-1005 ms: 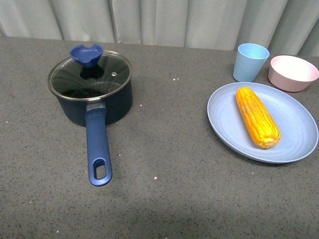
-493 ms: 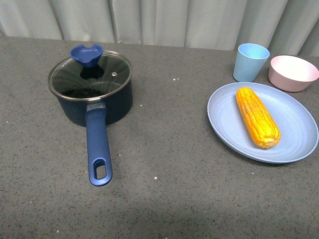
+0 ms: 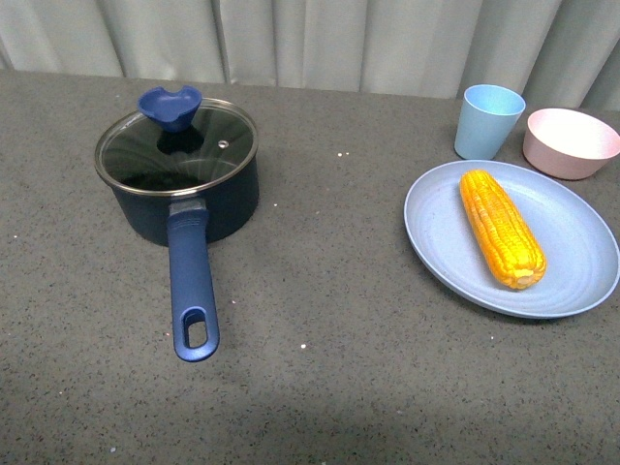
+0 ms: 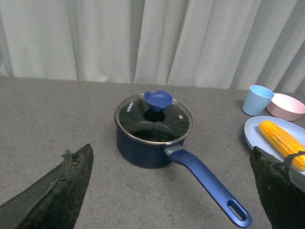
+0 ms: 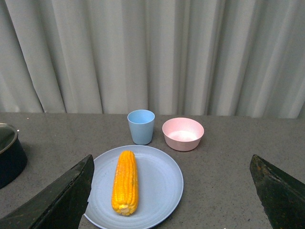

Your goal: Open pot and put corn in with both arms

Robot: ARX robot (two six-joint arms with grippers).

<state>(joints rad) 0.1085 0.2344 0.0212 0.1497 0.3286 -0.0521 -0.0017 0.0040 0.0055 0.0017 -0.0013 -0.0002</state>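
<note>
Jaws of left gripper (image 4: 170, 149) and right gripper (image 5: 171, 157) both spread, empty; pot (image 3: 184, 208) sits well ahead between left pair, lid (image 3: 194, 155) on; corn (image 5: 125, 181) lies ahead between right pair on plate (image 5: 159, 183); reads as approach step; next calls for left to pinch knob (image 3: 169, 107), lift.

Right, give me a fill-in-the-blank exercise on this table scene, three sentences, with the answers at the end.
1. The pot is closed by a glass ____ that has a blue knob.
2. The corn lies on a blue ____.
3. Next to the pink bowl stands a light-blue ____.
Missing words: lid; plate; cup.
</note>
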